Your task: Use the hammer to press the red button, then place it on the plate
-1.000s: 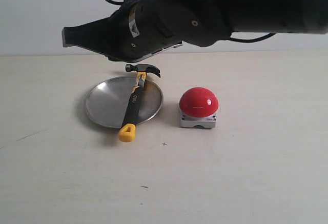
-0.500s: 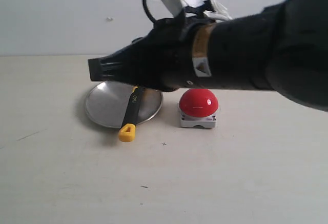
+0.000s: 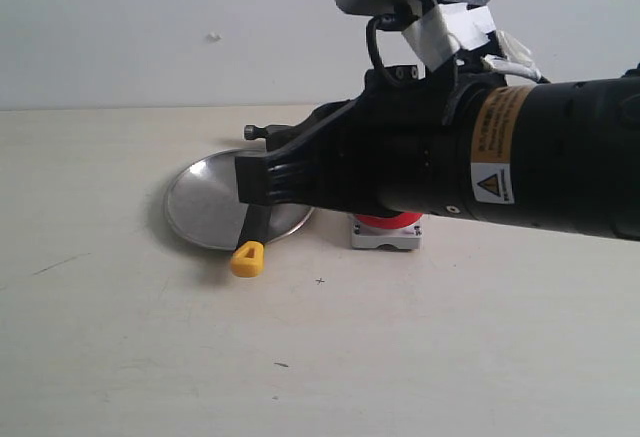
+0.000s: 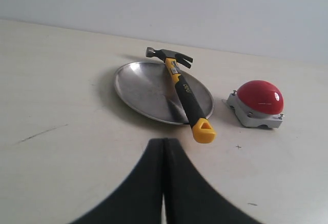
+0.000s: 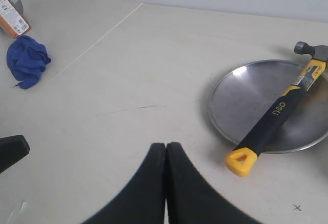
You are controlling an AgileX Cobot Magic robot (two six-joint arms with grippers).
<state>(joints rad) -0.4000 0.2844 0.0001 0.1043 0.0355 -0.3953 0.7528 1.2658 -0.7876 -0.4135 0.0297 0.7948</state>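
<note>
The hammer (image 4: 182, 88) lies across the plate (image 4: 141, 88), its dark head (image 4: 166, 56) past the far rim and its yellow butt (image 4: 204, 130) overhanging the near rim. Nothing grips it. The red button (image 4: 260, 96) sits on its grey base beside the plate. In the exterior view my right arm crosses in front, and its gripper (image 3: 252, 179) covers most of the hammer (image 3: 247, 257) and the plate's (image 3: 200, 207) right part. Only a red sliver of the button (image 3: 385, 220) shows there. My right gripper (image 5: 165, 146) is shut and empty. My left gripper (image 4: 164, 142) is shut and empty, short of the plate.
A crumpled blue cloth (image 5: 26, 61) and an orange-labelled box (image 5: 13, 16) sit far off on the table. A dark blunt tip (image 5: 11, 151) juts in at the edge of the right wrist view. A thin seam line (image 5: 97, 39) runs across the tabletop.
My right arm has drawn back to the right and dropped lower in front of the exterior camera, now hiding the button and most of the hammer. Hammer, plate and button stay put.
</note>
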